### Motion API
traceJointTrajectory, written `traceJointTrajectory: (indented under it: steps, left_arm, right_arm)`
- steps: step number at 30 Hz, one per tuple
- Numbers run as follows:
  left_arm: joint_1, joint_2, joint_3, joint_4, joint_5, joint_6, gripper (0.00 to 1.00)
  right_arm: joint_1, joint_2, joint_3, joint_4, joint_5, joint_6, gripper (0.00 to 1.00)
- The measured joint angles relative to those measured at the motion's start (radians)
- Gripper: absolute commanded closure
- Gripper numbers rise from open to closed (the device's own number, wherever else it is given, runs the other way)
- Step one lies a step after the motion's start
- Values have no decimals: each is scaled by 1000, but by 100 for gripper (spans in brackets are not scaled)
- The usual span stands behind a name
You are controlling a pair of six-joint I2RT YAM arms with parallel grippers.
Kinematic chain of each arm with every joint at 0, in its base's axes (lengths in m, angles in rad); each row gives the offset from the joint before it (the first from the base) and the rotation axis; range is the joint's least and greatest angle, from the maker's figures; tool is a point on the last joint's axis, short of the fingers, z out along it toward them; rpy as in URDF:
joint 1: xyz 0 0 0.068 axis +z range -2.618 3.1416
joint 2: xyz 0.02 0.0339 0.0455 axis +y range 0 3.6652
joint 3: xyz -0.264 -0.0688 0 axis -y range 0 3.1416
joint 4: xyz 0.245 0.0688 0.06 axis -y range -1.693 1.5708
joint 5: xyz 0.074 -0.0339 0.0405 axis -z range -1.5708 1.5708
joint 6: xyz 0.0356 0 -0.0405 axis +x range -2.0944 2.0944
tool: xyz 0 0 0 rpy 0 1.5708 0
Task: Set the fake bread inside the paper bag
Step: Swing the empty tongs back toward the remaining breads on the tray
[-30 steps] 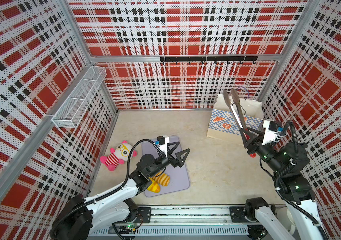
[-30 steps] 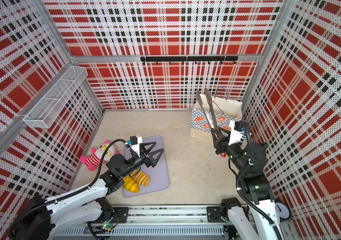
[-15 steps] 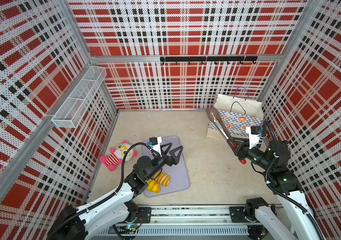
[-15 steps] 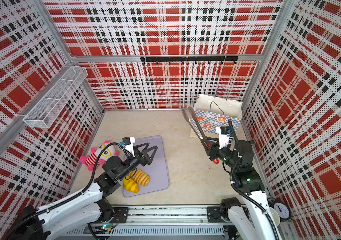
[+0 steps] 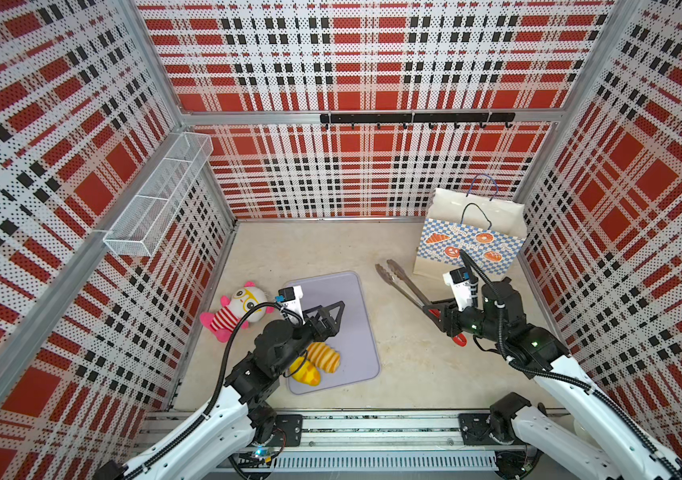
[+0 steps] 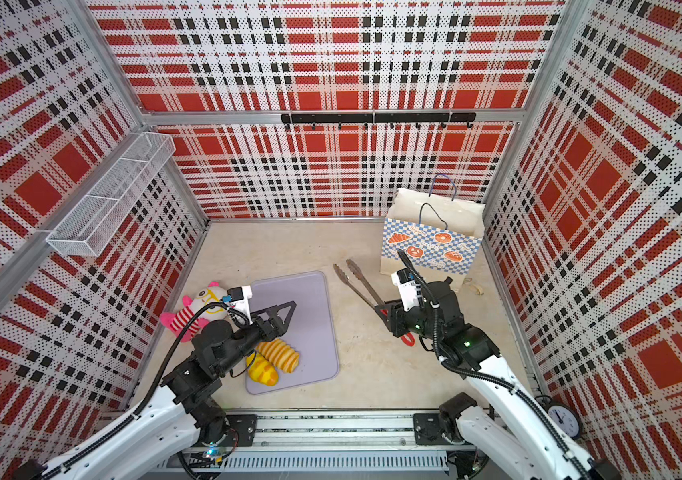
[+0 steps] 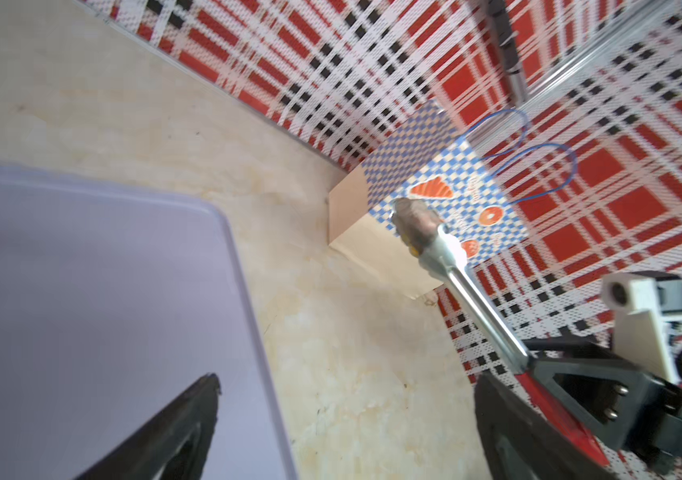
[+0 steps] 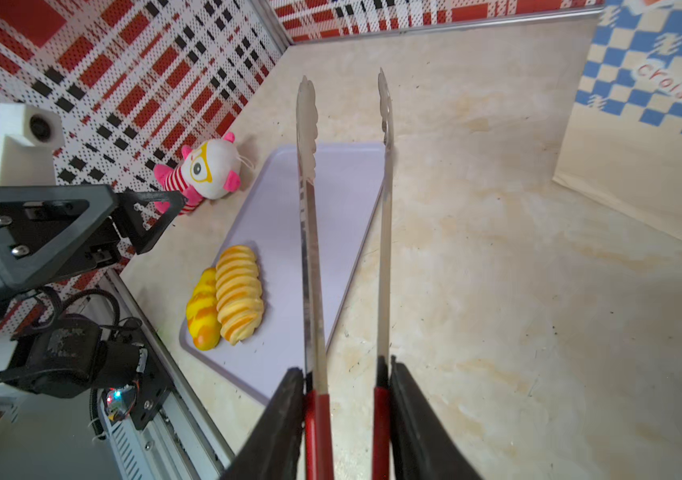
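Our right gripper (image 8: 346,376) clenches the red handles of the tongs (image 8: 308,208), tips apart and empty, and our left gripper (image 7: 345,382) gapes empty, so we should straddle one fake bread (image 5: 318,361) crosswise on the tray (image 5: 347,299), lower centre in a top view, and squeeze gently before lifting toward the paper bag (image 5: 472,245) at upper right.

plush doll (image 5: 233,309): beside lavender tray (image 5: 356,299) | tongs (image 8: 309,249): tips apart | wire basket (image 5: 156,203): left wall | hook rail (image 5: 414,118): back wall

White arms (image 5: 206,432), black wrists (image 5: 281,340), triangular black tools (image 7: 347,380) (image 8: 345,372), seemingly ribbed cables (image 5: 223,361)
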Motion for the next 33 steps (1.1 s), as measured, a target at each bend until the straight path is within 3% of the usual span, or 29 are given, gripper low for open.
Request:
traceJointTrajectory:
  steps: [5,17,33]
  left_arm:
    - [39,6,47,-172,17,-31,2]
    - [95,-69,135,-453,85,-74,2]
    - [122,-127,197,-665,92,-92,2]
  right_arm:
    - [139,55,0,1,46,5,63]
    - [349,107,0,13,76,40,63]
    - [474,254,0,50,93,64,63]
